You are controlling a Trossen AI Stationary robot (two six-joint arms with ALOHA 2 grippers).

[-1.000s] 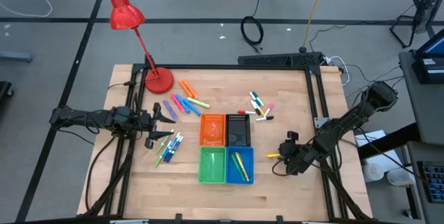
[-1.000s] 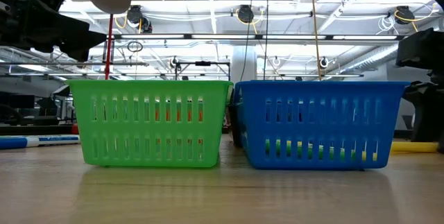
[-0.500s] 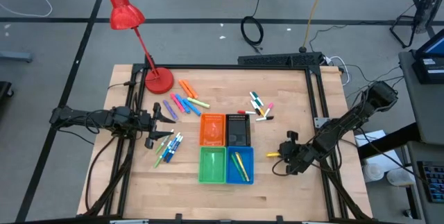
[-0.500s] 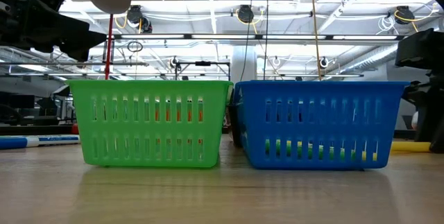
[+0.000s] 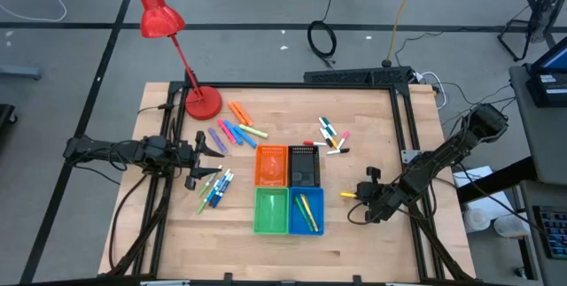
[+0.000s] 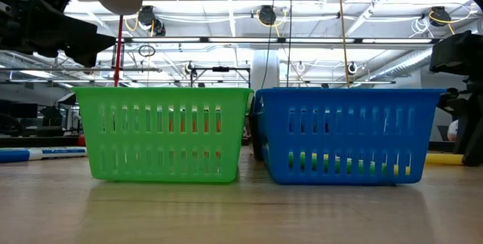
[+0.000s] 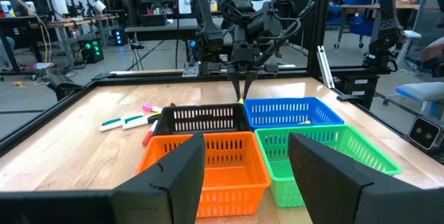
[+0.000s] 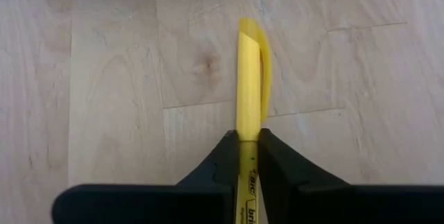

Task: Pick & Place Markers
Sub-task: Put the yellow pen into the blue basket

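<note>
Your right hand is clamped on the yellow marker, just right of the blue bin, long axis probably pointing toward it; left hand idles half open, farther off.
</note>
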